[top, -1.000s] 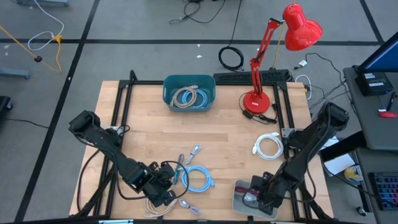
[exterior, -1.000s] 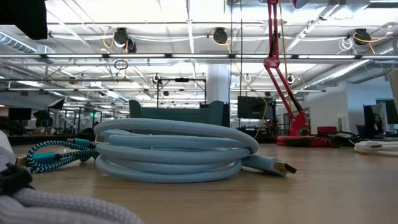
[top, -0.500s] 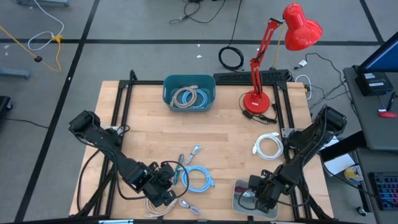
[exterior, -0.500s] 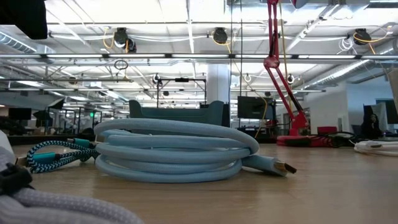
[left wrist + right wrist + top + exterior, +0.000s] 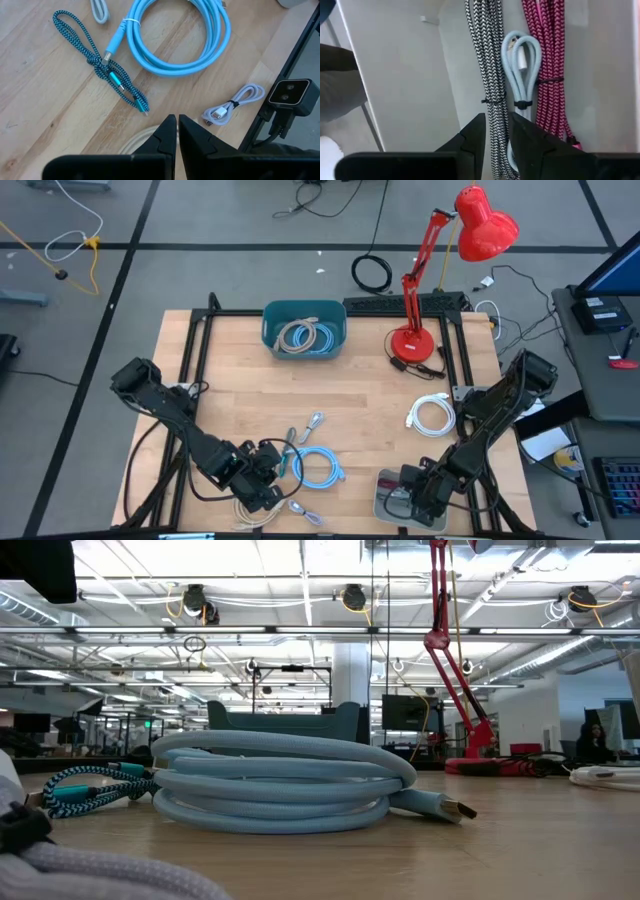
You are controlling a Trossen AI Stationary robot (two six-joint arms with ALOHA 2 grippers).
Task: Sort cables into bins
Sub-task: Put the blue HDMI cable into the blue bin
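Grey tray (image 5: 395, 75) now holds the black-and-white cable (image 5: 492, 75) just beneath the right end effector (image 5: 496, 131), whose fingers have begun parting, so that piece looks delivered.

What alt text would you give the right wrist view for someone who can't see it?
The right gripper, fingers slightly parted, hangs over the pale grey tray, where three short bundled cables lie side by side: a black-and-white braided cable, a light grey cable and a magenta braided cable.
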